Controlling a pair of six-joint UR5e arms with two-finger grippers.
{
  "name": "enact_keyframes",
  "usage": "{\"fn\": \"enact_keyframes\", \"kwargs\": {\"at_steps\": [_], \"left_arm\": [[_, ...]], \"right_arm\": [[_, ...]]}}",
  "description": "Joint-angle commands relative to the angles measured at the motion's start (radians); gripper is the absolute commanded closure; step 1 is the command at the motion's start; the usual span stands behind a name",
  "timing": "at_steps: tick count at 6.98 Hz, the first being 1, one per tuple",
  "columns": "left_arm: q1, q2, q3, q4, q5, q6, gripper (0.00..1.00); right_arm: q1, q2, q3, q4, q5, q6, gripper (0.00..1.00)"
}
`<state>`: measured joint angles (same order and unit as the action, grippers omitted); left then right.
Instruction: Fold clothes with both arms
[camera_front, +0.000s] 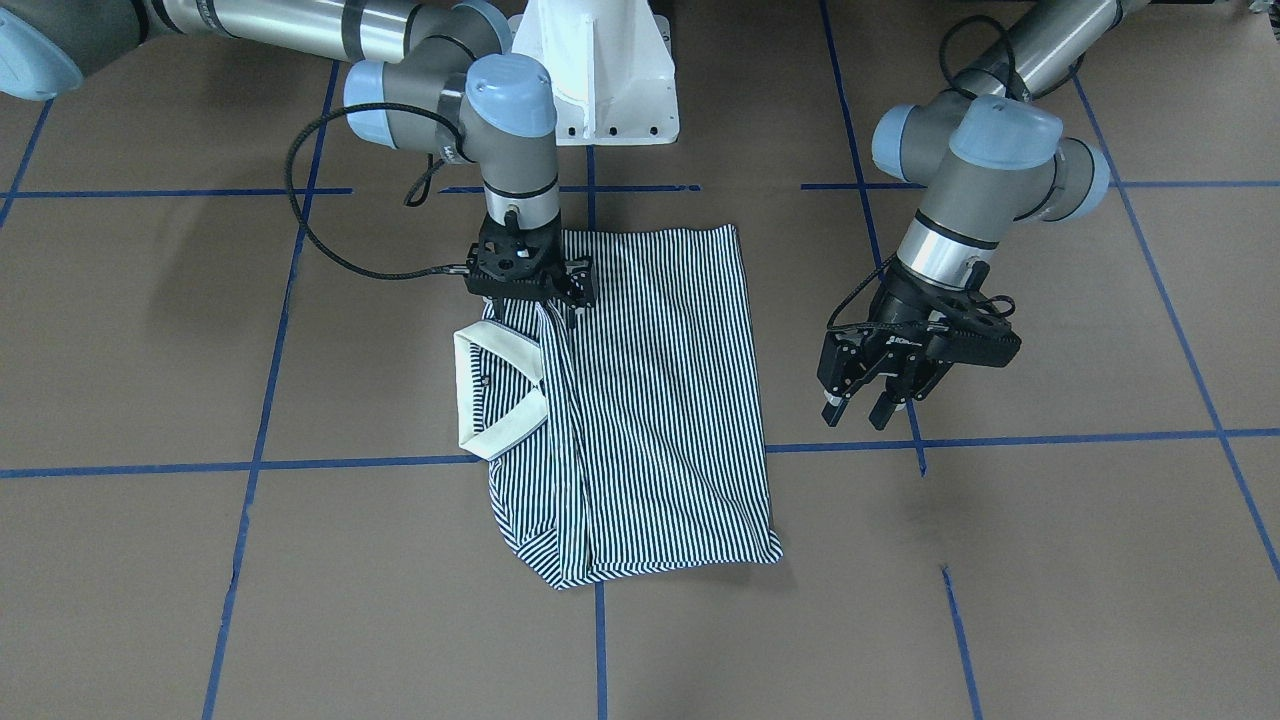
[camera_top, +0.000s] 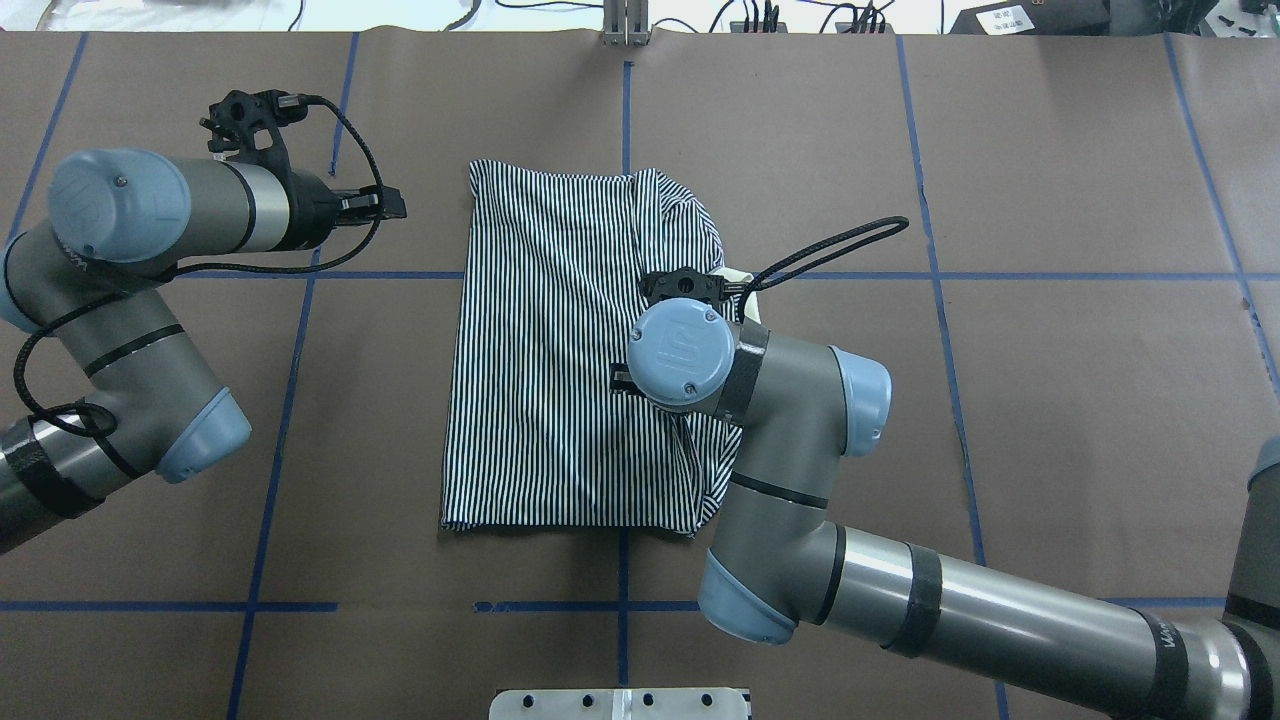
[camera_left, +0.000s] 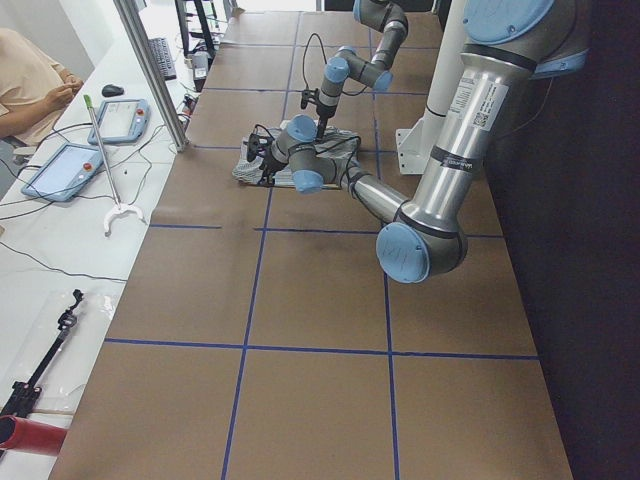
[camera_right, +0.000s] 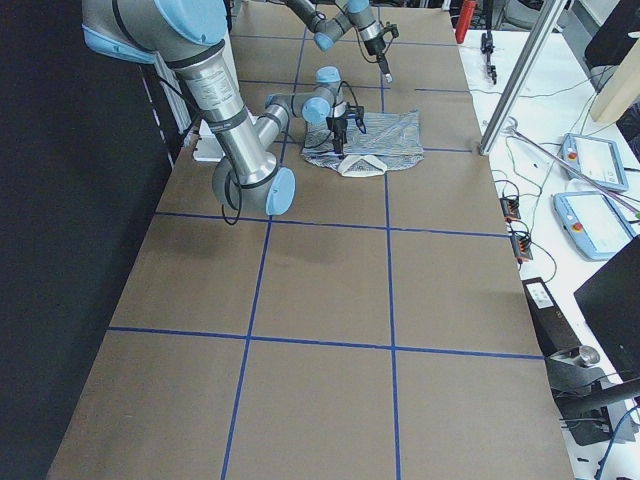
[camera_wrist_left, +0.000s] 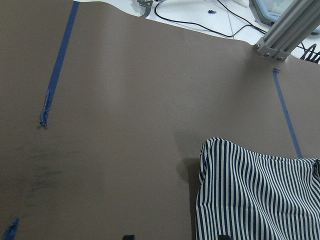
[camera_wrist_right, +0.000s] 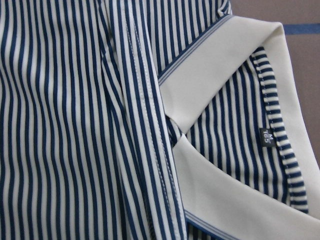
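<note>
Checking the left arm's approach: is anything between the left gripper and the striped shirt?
Nothing visible. Only bare brown table lies between the left gripper and the shirt; the right gripper is over the shirt's collar side.

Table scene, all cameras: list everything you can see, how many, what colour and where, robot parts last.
polo shirt: one, navy-and-white stripes with a cream collar, partly folded at the table's middle
table: one, brown
tape lines: several, blue, a grid across the table
pedestal base: one, white, at the robot's edge of the table
teach pendants: two, grey and blue, on the white side bench
person: one, sand-coloured top, at that bench
left arm: silver-grey, light-blue caps
right arm: same colours, reaching over the shirt
left hand: black, open, off the shirt
right hand: black, down on the shirt beside the collar, grip unclear
</note>
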<state>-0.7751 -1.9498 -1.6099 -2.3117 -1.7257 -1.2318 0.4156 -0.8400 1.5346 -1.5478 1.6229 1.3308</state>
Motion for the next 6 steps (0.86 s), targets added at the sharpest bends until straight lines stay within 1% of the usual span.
{"fn": "enact_keyframes", "kwargs": {"at_steps": [1,2,3,4,5,6], "left_arm": [[0.000,0.000,0.001,0.000,0.000,0.000,0.36],[0.000,0.000,0.001,0.000,0.000,0.000,0.36],[0.000,0.000,-0.001,0.000,0.000,0.000,0.36],[0.000,0.000,-0.004,0.000,0.000,0.000,0.36],[0.000,0.000,-0.002,0.000,0.000,0.000,0.36],[0.000,0.000,-0.001,0.000,0.000,0.000,0.36]], "right_arm": [[-0.001,0.010,-0.011,-0.038,-0.002,-0.071,0.00],[0.000,-0.001,-0.011,-0.041,-0.002,-0.091,0.00],[0.003,-0.011,-0.010,-0.069,-0.005,-0.138,0.00],[0.028,-0.042,0.025,-0.096,0.005,-0.175,0.00],[0.054,-0.103,0.095,-0.127,0.005,-0.246,0.00],[0.081,-0.172,0.152,-0.127,0.005,-0.304,0.00]]}}
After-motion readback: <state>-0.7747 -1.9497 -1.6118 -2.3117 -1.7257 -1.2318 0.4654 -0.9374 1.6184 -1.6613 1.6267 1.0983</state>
